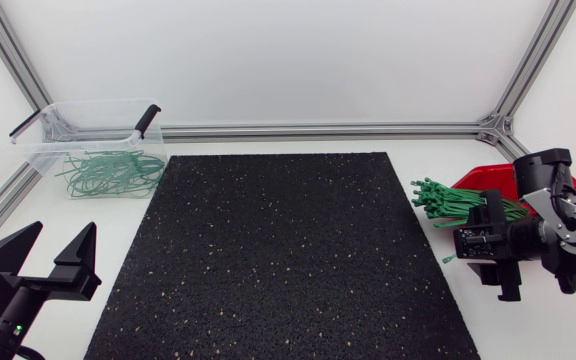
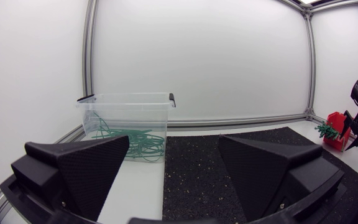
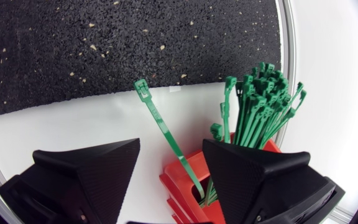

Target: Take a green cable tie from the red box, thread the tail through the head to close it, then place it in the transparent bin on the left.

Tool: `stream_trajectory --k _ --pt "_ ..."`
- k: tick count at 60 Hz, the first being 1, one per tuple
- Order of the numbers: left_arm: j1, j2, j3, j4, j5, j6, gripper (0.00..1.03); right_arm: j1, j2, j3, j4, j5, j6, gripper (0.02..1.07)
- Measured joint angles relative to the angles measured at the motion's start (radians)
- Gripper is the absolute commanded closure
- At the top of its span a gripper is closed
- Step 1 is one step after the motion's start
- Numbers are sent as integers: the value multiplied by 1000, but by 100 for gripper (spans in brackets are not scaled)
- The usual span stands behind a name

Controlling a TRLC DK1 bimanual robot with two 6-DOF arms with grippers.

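Right wrist view: my right hand (image 3: 171,144) hangs wide over the red box (image 3: 185,179), with one green cable tie (image 3: 157,121) jutting loose between its fingers. My left hand (image 1: 62,230) is spread wide too.

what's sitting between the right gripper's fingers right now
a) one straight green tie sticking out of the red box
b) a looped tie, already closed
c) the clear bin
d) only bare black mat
a: the right wrist view shows a single straight green cable tie rising out of the red box between the open fingers of the right gripper.
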Motion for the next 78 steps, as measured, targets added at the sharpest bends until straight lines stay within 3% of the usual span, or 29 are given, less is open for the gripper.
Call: stream_trajectory --k 16,21,36,44,58,78 --pt "0 0 0 0 0 0 3 19 -31 -28 2 22 0 66" --pt "0 0 0 -2 0 0 3 25 -31 -35 22 30 0 80" --pt "0 0 0 -2 0 0 3 35 -30 -77 97 41 0 82" --pt "0 0 0 -2 0 0 3 35 -29 -79 127 46 -1 101" --pt "0 0 0 -2 0 0 3 33 -43 -79 145 48 -4 101" --pt "0 0 0 -2 0 0 3 64 -183 -45 69 13 21 101"
